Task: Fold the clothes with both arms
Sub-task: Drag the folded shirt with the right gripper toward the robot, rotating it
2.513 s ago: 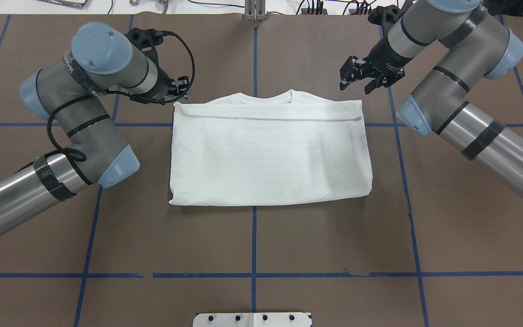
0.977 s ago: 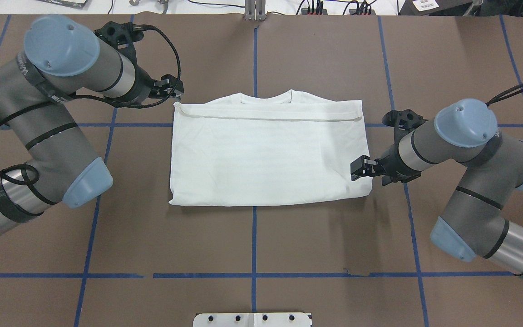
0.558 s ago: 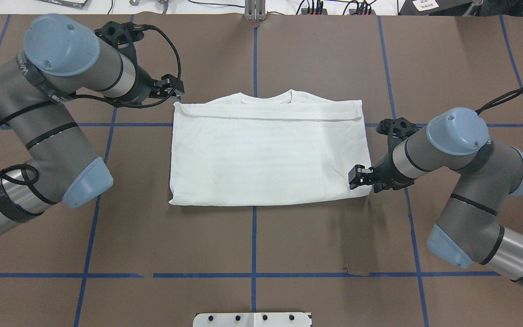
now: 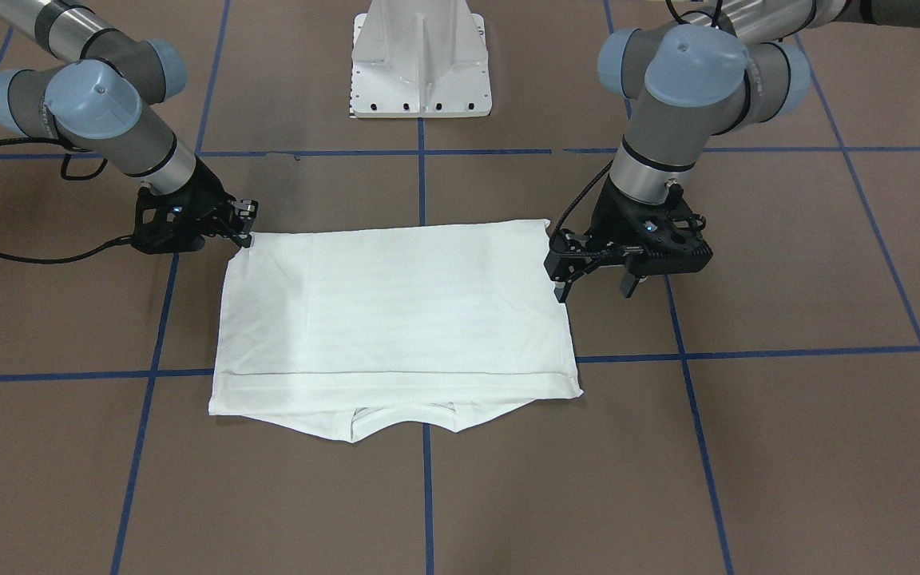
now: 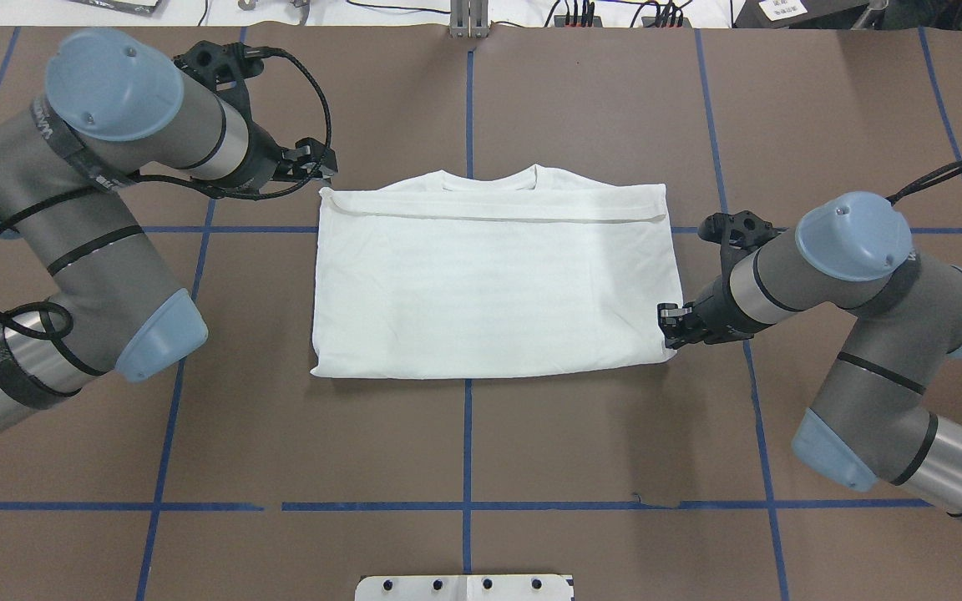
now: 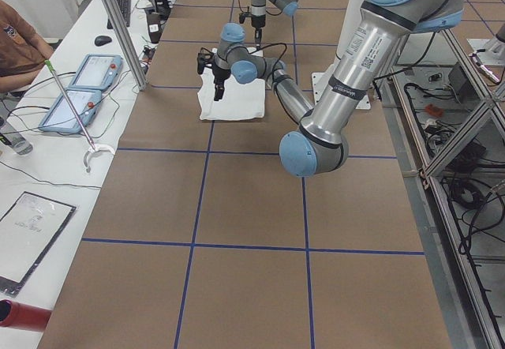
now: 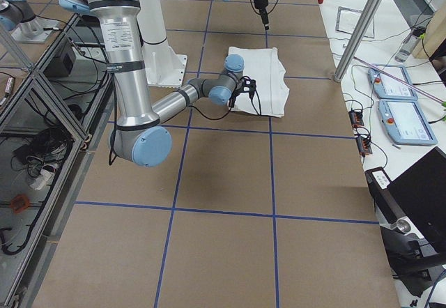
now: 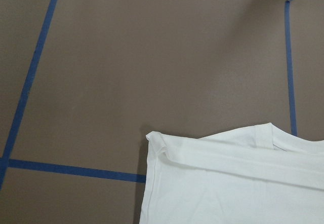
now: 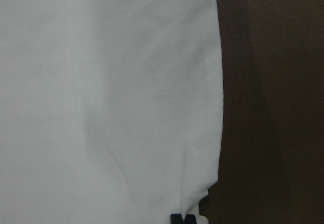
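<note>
T-shirt (image 5: 489, 284) lies flat mid-bench (image 5: 615, 434), body already folded into a rectangle. Right pincer (image 5: 670, 325) looks closed on its right edge, near the front corner. Left pincer (image 4: 594, 289) hovers wide by the far-left corner. Side-to-side folds are likely left.

Left arm (image 5: 105, 209), right arm (image 5: 865, 288) flank T-shirt (image 5: 489, 284) — table (image 5: 531, 442) open nearside.

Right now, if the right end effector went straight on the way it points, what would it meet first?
The white T-shirt, at its right edge near the robot-side corner. The right end effector points low at it; whether it touches the cloth is unclear.
</note>
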Motion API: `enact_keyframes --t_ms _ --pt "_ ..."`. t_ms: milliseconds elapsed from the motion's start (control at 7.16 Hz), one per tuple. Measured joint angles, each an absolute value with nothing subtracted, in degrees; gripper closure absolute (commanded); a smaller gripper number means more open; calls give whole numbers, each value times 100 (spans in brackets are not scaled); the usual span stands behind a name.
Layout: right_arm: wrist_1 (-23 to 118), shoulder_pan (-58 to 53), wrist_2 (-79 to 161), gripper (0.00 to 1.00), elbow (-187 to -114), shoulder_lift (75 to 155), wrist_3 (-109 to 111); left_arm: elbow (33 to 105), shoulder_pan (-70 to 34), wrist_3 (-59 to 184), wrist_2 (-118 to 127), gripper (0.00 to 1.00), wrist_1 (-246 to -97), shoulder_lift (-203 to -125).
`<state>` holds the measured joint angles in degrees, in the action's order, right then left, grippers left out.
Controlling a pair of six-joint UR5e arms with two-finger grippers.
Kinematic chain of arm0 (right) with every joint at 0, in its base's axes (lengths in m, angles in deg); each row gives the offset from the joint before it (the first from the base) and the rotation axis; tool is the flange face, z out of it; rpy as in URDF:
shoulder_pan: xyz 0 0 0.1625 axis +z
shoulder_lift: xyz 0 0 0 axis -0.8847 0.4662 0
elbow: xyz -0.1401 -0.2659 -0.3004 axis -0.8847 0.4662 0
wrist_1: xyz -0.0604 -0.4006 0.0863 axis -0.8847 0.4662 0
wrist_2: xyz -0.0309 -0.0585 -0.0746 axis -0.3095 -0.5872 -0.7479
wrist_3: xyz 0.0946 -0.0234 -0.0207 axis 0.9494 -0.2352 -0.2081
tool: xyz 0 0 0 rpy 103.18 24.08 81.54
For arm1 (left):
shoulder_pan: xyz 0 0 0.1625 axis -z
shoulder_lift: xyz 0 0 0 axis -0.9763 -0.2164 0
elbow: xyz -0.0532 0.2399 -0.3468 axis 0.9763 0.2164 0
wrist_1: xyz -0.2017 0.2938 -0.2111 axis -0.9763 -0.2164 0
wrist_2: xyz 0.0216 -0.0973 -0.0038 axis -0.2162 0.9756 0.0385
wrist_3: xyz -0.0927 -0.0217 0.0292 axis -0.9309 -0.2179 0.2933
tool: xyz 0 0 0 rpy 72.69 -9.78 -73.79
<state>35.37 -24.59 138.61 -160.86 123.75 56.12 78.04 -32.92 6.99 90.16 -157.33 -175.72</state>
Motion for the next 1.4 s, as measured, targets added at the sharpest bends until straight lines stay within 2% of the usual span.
enact_keyframes --t_ms 279,698,977,1117,1257,1396 --pt "3532 -2456 13873 100 -16540 12890 5552 7820 -3294 697 9010 0 -15728 -17571" --pt "3507 -2666 13898 100 -17664 14381 5515 7853 -3287 691 8850 0 -15712 -17572" --pt "3494 -3509 13993 100 -18328 15269 5631 7929 -3287 688 8705 0 -15703 -17574" --pt "3493 -4108 14119 100 -18505 15442 5818 7976 -3293 686 8681 0 -15699 -17577" --pt "3492 -4757 14168 1 -18583 15490 6101 8032 -3303 680 8653 0 -15694 -17578" --pt "3488 -5302 14164 0 -18607 15448 6343 8079 -3322 667 8624 0 -15693 -17581"
